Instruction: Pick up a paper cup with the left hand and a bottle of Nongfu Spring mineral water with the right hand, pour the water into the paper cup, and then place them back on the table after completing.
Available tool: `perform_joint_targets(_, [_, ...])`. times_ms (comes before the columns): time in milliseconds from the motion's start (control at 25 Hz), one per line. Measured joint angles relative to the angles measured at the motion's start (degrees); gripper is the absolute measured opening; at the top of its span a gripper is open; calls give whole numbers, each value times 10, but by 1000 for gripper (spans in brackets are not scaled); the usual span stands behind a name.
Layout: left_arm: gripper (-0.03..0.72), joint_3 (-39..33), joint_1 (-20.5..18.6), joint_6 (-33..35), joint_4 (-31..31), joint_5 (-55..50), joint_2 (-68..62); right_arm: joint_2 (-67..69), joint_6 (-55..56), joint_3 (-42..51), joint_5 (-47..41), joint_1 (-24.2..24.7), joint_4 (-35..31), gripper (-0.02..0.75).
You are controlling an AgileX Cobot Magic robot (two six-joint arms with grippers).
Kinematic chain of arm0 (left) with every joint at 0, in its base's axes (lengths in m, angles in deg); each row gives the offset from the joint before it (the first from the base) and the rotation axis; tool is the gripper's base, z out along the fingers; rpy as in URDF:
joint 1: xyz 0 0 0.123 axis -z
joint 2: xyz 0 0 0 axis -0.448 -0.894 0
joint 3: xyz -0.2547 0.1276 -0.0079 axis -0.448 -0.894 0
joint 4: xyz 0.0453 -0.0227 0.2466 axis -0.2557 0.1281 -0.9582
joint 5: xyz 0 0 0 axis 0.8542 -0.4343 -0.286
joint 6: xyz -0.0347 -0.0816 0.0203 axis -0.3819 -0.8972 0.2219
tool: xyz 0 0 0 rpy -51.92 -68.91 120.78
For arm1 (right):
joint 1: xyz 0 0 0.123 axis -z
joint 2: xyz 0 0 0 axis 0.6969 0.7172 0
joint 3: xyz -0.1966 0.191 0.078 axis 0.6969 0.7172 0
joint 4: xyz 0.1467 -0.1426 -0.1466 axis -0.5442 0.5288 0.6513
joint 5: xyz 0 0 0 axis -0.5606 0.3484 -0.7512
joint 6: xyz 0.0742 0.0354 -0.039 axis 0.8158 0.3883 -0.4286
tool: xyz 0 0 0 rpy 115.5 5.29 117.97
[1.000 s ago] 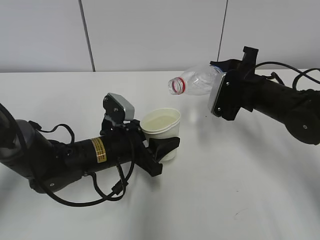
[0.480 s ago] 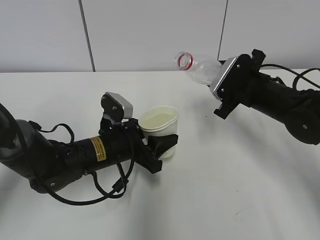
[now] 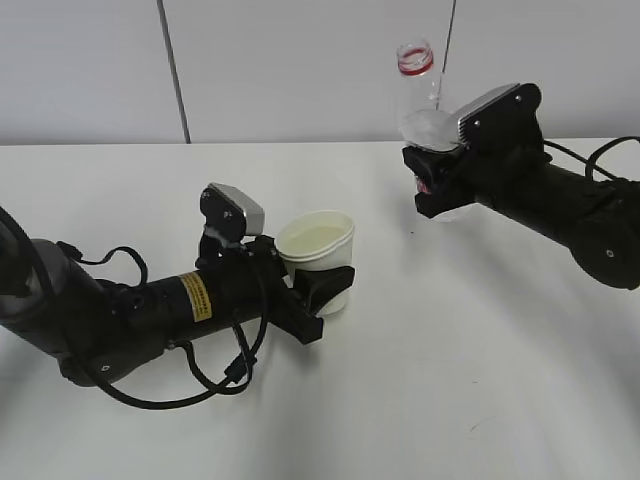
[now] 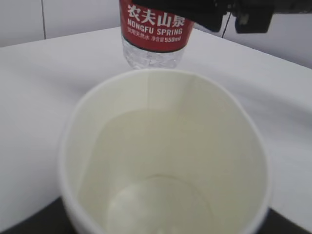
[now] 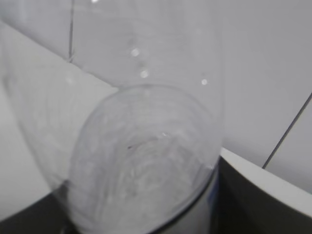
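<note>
My left gripper (image 3: 325,285), on the arm with the yellow sticker, is shut on the white paper cup (image 3: 318,252) and holds it upright just above the table (image 3: 450,380). The cup fills the left wrist view (image 4: 165,161), with clear water (image 4: 156,204) low inside it. My right gripper (image 3: 432,180) is shut on the clear Nongfu Spring bottle (image 3: 420,100), now upright with its open red-ringed neck at the top. Its red label (image 4: 155,22) shows beyond the cup. The bottle's clear body (image 5: 136,161) fills the right wrist view.
A grey panelled wall (image 3: 300,60) stands behind the table. Black cables (image 3: 215,375) loop beside the left arm. A small dark speck (image 3: 411,236) lies on the tabletop between the cup and the bottle.
My right gripper has swung the bottle from lying tilted with its mouth toward the cup to standing upright. The left gripper and cup have barely moved.
</note>
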Motion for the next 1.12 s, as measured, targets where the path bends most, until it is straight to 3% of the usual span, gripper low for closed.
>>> perform_joint_targets(600, [377,0,-54,0,0,0,0,0,205,0,0,0,0,381])
perform_joint_targets(1120, [377,0,-115,37,5,0,0,0,243,0,0,0,10,380])
